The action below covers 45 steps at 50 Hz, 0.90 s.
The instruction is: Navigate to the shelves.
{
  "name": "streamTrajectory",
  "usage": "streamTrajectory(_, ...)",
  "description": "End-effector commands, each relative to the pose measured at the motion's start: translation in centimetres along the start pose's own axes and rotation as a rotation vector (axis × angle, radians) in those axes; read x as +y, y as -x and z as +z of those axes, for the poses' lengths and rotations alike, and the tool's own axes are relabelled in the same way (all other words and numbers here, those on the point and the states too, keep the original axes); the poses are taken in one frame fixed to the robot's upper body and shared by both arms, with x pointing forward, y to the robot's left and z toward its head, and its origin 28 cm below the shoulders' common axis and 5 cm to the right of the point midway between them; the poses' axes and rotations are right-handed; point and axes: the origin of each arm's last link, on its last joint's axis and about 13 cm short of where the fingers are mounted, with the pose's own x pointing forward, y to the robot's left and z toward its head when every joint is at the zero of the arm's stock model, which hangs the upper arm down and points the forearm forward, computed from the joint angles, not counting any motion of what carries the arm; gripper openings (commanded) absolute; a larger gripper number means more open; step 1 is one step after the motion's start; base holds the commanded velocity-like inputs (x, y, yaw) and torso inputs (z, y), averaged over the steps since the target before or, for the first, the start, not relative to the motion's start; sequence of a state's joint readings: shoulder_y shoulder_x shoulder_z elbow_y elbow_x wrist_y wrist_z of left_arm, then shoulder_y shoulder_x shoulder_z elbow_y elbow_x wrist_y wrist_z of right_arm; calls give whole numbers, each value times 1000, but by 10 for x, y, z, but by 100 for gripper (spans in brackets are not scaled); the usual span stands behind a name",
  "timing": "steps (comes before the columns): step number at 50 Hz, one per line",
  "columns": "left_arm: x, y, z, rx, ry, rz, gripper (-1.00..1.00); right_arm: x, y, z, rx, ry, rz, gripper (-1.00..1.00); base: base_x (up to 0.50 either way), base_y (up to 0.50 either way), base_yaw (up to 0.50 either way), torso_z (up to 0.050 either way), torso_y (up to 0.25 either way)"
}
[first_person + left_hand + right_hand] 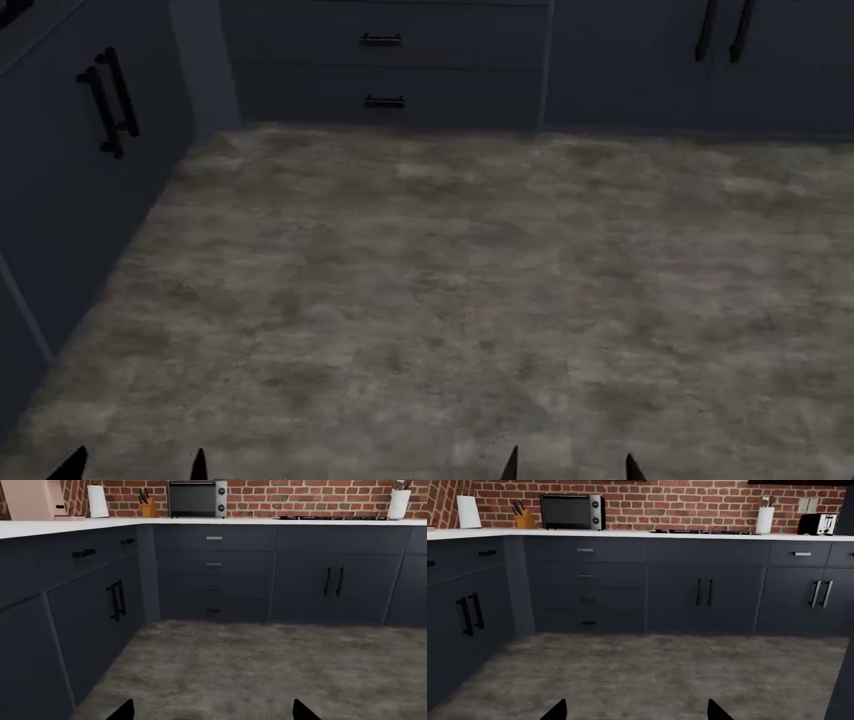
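1. We are facing the inner corner of dark blue cabinets (707,590) under a white counter (627,533), with a brick wall (680,505) behind it.
2. We are seeing no shelves in any of the three views, so we cannot tell where they are standing.
3. Our left end effector (210,712) is showing only as two dark fingertips (123,711) at the picture's edge, set well apart with bare floor (267,665) between them, so it is spread and gripping nothing.
4. Our right end effector (636,711) is showing the same way: two tips (557,711) apart, nothing between them.
5. In the head view we are looking down at the grey mottled floor, with both pairs of tips just poking in at the near edge.
6. A toaster oven (572,511) is sitting on the counter toward its back edge, near the corner, with a knife block (524,519) just beside it and a paper towel roll (468,511) further along, at the corner.
7. A cooktop (704,531) is lying flat in the counter, with a white utensil holder (765,519) near it and a toaster (818,524) beyond that.
8. A pale pink appliance (37,500) is standing on the side run of the counter, which the left wrist view is showing.
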State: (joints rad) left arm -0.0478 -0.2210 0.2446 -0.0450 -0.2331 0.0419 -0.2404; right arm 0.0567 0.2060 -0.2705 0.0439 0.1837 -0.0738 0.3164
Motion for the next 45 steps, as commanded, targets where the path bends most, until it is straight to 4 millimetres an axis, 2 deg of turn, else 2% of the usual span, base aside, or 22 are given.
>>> streamTrajectory(1, 0, 0, 0, 1, 1, 1, 100, 0, 0, 0, -9, -11, -5, 100, -2, 43, -66, 0, 0)
streamTrajectory(20, 0, 1, 0, -2, 3, -1, 100, 0, 4, 2, -38, -3, 38, 100, 0, -10, 0, 0, 0)
streamTrajectory(45, 0, -1, 0, 0, 3, 3, 100, 0, 3, 2, -42, -22, 43, 100, 16, -348, 0, 0, 0)
